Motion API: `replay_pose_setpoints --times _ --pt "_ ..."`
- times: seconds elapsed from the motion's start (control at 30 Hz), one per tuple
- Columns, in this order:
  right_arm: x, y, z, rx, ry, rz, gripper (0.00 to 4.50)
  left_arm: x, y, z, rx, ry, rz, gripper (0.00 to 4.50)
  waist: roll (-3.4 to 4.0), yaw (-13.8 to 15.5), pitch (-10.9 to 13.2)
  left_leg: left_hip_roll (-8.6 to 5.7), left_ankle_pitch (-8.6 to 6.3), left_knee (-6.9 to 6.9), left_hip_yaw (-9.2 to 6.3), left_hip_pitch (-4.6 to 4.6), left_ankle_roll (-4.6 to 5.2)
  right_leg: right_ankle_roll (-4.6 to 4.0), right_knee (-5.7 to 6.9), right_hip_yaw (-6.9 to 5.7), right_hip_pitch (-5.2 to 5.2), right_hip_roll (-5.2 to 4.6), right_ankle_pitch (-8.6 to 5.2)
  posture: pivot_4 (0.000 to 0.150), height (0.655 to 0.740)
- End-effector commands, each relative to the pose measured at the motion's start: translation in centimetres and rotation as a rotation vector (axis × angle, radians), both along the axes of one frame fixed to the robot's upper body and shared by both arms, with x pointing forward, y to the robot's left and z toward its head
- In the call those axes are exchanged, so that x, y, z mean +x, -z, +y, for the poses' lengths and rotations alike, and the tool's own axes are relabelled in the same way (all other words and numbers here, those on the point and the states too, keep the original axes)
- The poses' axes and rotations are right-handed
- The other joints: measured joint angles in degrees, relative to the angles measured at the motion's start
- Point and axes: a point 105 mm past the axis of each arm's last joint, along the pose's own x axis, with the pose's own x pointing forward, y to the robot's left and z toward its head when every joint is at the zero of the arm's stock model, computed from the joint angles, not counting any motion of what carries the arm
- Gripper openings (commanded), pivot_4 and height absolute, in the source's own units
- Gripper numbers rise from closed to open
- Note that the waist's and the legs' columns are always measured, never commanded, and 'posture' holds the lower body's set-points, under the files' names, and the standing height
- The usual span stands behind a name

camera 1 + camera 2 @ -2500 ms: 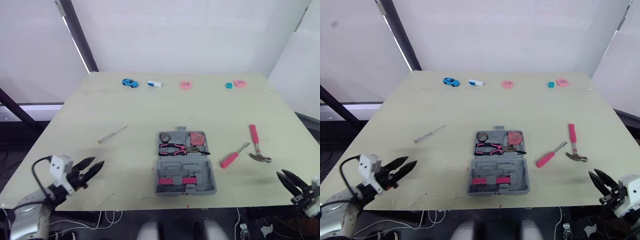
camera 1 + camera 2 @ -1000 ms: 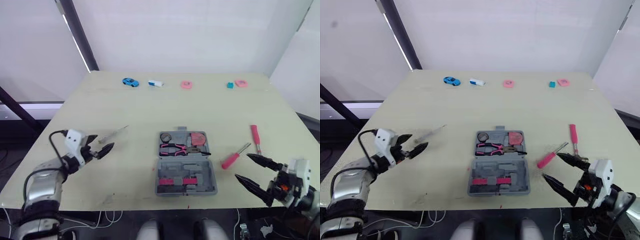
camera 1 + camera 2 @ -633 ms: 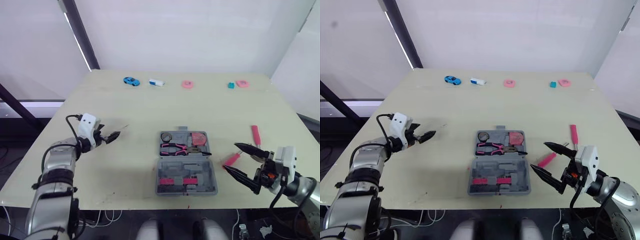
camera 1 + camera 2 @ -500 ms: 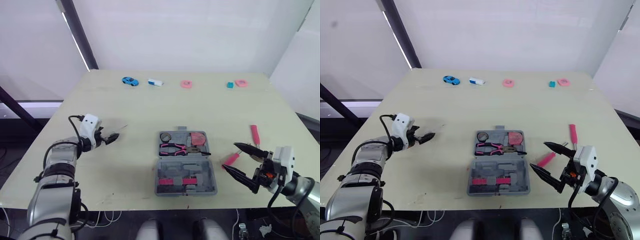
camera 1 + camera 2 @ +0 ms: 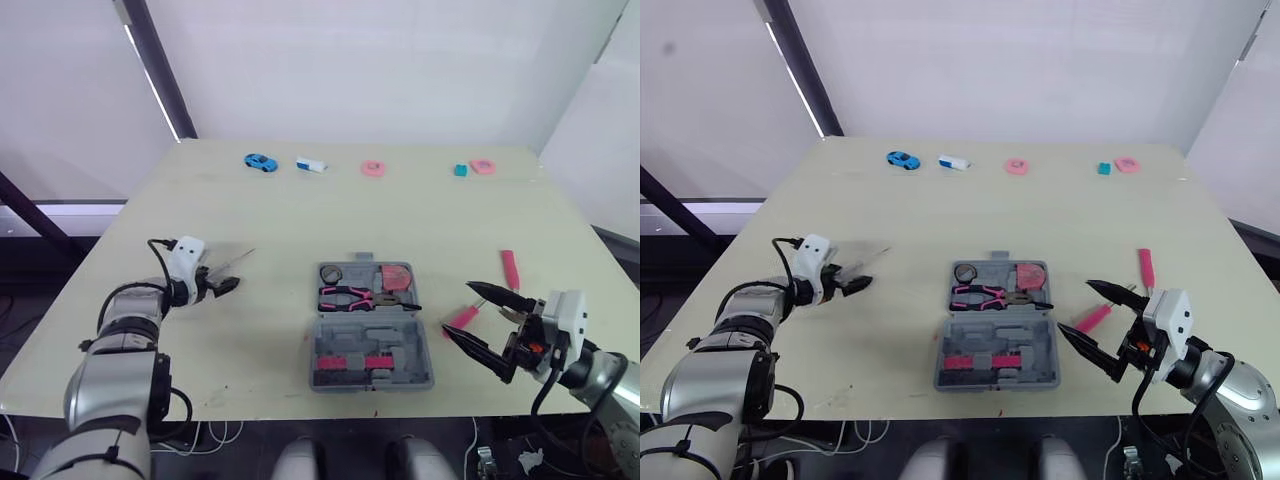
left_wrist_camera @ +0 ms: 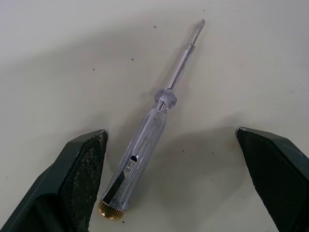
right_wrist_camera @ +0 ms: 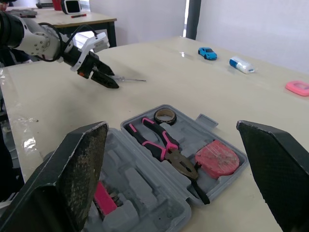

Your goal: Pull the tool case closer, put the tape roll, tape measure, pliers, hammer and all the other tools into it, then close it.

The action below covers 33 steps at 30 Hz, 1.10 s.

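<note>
Left wrist view: my left gripper [image 6: 175, 162] has reached out and now straddles the clear-handled screwdriver [image 6: 145, 145], fingers wide, so pickup looks next. My right gripper [image 5: 458, 309], also wide, has advanced near the pink-handled screwdriver [image 5: 462, 318]. The open grey plastic tool case [image 5: 402, 336] sits centre-near, holding a dark tape roll [image 5: 332, 274], pink tape measure [image 5: 395, 276] and pink-handled pliers [image 5: 352, 296]. The pink-handled hammer [image 5: 508, 266] lies right.

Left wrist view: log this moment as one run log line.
left gripper: open, straddling clear-handled screwdriver, not gripping | right gripper: open, right of tool case | tool case: open
</note>
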Motion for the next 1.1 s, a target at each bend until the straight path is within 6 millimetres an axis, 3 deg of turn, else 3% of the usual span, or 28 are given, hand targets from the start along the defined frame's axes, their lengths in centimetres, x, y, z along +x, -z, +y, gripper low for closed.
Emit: replay_pose_setpoints --times 0.03,0.1,0.13,0.3,0.33,0.93,1.1 --pt "-0.3 -1.2 0.4 -0.002 -0.013 -0.054 4.50 0.4 -0.7 0.5 0.011 -0.045 -0.023 4.01 0.00 0.0 0.0 0.00 0.00 0.00 0.00 0.00 0.00 0.00 0.00 0.00 0.00 0.00 0.00 0.150 0.7400" --pt "-0.3 -1.2 0.2 -0.011 -0.002 -0.057 4.50 0.5 -0.7 0.3 0.007 -0.037 -0.025 3.35 0.00 0.0 0.0 0.00 0.00 0.02 -0.01 0.00 0.00 0.00 0.02 0.00 0.00 0.00 0.00 0.150 0.7400" --pt "-0.3 -1.2 0.2 -0.012 0.000 -0.057 4.50 0.6 -0.8 0.2 0.006 -0.033 -0.025 2.72 0.00 0.0 0.0 0.00 0.00 0.02 -0.01 0.01 0.00 0.01 0.03 0.00 0.00 0.00 0.01 0.150 0.7400" --pt "-0.5 -1.0 0.4 -0.009 0.000 -0.054 4.50 0.5 -0.8 0.3 0.000 -0.039 -0.029 0.45 0.00 -0.1 0.0 0.00 0.00 0.02 0.01 0.00 0.00 0.01 0.02 0.00 0.00 0.01 0.01 0.150 0.7400" --pt "-0.5 -1.0 0.4 -0.009 0.001 -0.053 4.50 0.4 -0.7 0.4 0.000 -0.038 -0.028 0.18 0.00 0.0 0.0 0.00 0.00 0.02 0.01 0.00 0.00 0.01 0.02 0.00 0.00 0.01 0.01 0.150 0.7400" --pt "-0.2 -1.0 1.1 -0.053 -0.097 -0.056 4.50 -1.4 -1.4 1.2 -0.080 0.044 -0.078 0.06 0.00 -0.3 0.0 0.03 0.00 0.02 0.08 0.01 0.00 0.00 0.02 0.02 0.00 0.00 0.01 0.150 0.7400" --pt "-0.8 -1.1 1.7 -0.070 -0.245 -0.046 4.50 -4.7 -0.6 0.1 -0.122 0.067 -0.063 0.06 0.01 -0.4 0.0 0.11 0.00 0.00 0.08 0.04 0.00 -0.01 0.04 0.04 0.00 -0.05 0.02 0.150 0.7400"
